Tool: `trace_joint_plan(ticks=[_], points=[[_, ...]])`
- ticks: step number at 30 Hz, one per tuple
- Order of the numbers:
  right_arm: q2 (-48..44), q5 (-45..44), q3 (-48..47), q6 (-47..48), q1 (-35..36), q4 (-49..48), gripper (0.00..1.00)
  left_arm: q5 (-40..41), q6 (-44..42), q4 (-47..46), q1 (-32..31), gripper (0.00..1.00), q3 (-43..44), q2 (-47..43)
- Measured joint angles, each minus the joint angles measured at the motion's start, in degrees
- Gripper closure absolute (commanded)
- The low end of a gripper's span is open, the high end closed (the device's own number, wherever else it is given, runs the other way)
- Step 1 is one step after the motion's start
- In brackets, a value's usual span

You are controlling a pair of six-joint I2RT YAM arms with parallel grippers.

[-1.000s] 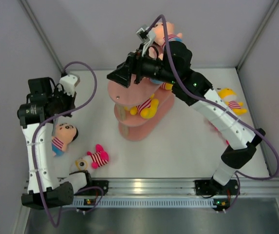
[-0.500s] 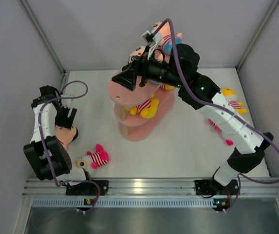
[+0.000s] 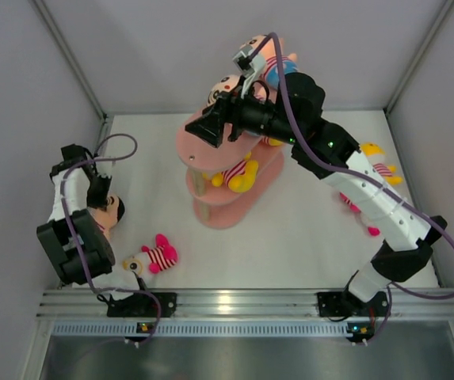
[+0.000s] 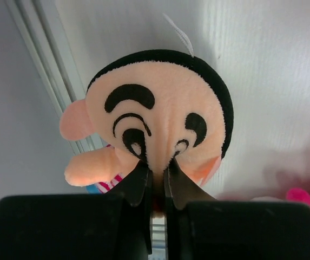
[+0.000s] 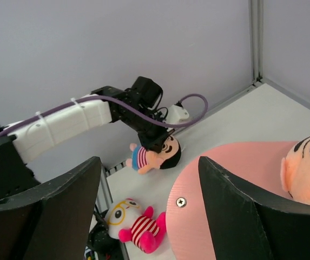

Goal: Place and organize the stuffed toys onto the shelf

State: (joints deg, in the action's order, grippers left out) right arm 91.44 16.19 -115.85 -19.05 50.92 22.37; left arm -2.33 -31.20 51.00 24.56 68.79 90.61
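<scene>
A peach-headed, black-haired doll [image 4: 160, 108] lies on the table at the left, and my left gripper [image 4: 157, 170] is shut on the middle of its face. From above, that gripper [image 3: 98, 192] sits over the doll [image 3: 109, 215]. My right gripper [image 5: 149, 200] hangs open and empty over the salmon-pink shelf [image 5: 225, 216], just left of a doll's head [image 5: 309, 168] on the top tier. The shelf [image 3: 228, 207] also holds a yellow toy [image 3: 238, 174] on its middle tier. A pink white-faced toy [image 3: 151, 257] lies near the front.
Another doll [image 3: 272, 62] shows on the back end of the shelf's top tier. A yellow toy [image 3: 377, 162] and a pink one [image 3: 355, 207] lie right of the shelf, partly under the right arm. Walls close in on the left, right and back.
My left arm swung down onto the doll at the left, opened, then closed on its face. The right gripper shifted slightly, and a doll's head now shows on the top tier.
</scene>
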Motion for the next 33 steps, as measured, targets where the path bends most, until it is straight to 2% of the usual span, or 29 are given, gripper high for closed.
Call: trace_joint_plan(ticks=[6,13,23,30,33], points=[[-0.17,-1.81,-0.17,2.16,2.32,0.15,0.27,-5.7,4.26,0.59,-0.02,1.0,2.58,-15.69],[1.79,-4.55,-1.27,4.81,9.53,-0.7,0.28,-14.03,15.1,1.16,-0.02,1.0,17.42,-25.97],[11.04,-7.04,-2.32,6.05,15.17,-2.89,0.26,-25.49,39.41,6.1,-0.02,1.0,40.57,-27.21],[12.57,-9.09,-2.34,5.95,15.23,-5.09,0.2,-39.34,50.9,6.91,-0.02,1.0,43.85,-28.11],[12.68,-9.46,-2.34,5.44,14.91,-6.73,0.2,-41.9,53.13,7.52,-0.02,1.0,44.59,-28.15]])
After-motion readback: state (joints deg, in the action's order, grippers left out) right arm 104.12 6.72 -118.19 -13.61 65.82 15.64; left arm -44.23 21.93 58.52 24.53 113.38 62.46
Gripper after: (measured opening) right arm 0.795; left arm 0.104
